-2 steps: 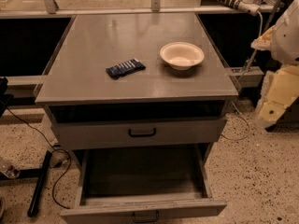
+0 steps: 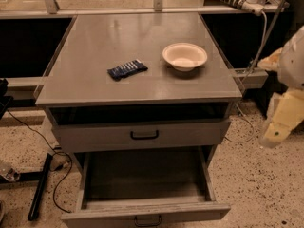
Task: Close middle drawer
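The middle drawer [image 2: 142, 179] is pulled far out at the bottom of the grey cabinet. Its empty box shows from above, and its flat front with a small black bar handle [image 2: 147, 220] is at the frame's lower edge. My gripper [image 2: 270, 137] hangs at the end of the cream arm at the right. It is beside the cabinet, higher than its top, and touches nothing. The shorter top drawer front [image 2: 142, 136], with the same handle, stands slightly out under the tabletop.
On the cabinet top [image 2: 95, 70] lie a dark blue snack packet [image 2: 127, 69] and a white bowl [image 2: 185, 56]. Black cables and a black bar [image 2: 40, 186] lie on the speckled floor at the left. A cable and a shelf edge [image 2: 251, 77] are at the right.
The arm and gripper at the right have dropped slightly lower. The drawers, the packet and the bowl have not moved.
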You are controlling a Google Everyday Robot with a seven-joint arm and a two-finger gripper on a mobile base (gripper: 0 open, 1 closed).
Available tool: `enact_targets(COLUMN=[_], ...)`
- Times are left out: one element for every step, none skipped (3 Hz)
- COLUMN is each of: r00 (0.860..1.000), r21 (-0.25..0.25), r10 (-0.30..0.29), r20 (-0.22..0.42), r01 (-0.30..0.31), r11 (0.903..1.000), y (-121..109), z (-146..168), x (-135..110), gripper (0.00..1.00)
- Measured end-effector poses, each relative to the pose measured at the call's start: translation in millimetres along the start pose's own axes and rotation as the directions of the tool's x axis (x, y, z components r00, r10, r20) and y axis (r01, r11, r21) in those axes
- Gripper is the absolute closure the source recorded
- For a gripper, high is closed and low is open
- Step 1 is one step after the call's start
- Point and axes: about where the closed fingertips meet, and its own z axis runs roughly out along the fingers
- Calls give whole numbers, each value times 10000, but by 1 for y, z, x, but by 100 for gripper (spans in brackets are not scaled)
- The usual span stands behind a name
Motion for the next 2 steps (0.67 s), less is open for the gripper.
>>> enact_targets(r00=[9988, 9968], r21=[-391, -671], r10=[287, 335], r20=[408, 720], r01=[-271, -287], r11=[9989, 9973], y=[24, 51], z=[33, 64], x=[22, 36], gripper=[0, 2])
